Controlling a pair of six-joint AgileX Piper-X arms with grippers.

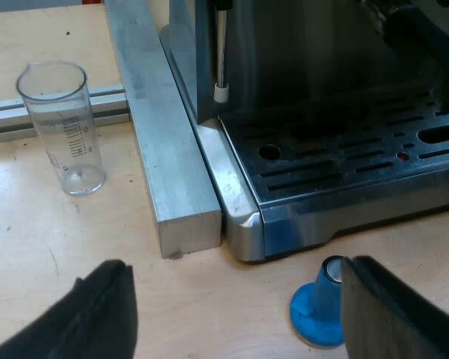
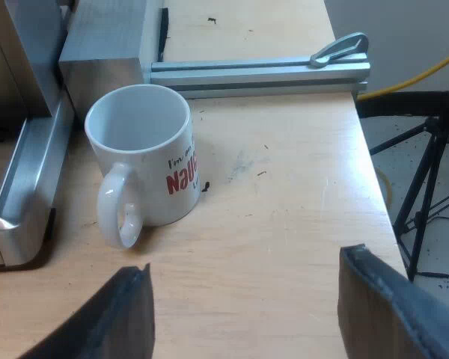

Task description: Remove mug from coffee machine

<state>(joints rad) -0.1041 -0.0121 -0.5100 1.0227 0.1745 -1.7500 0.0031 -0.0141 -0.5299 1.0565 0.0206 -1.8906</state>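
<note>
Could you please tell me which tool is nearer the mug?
Right: the right tool hangs open just before the mug; the left tool is beside the blue tamper.

Bright, even light — soft shadows.

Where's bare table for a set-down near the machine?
Widest: bare wood between the mug and the table edge, bounded by the aluminium rail. Also wood around the measuring glass, up to the aluminium bar. Crowded: blue tamper by the drip tray; mug close beside the machine.
</note>
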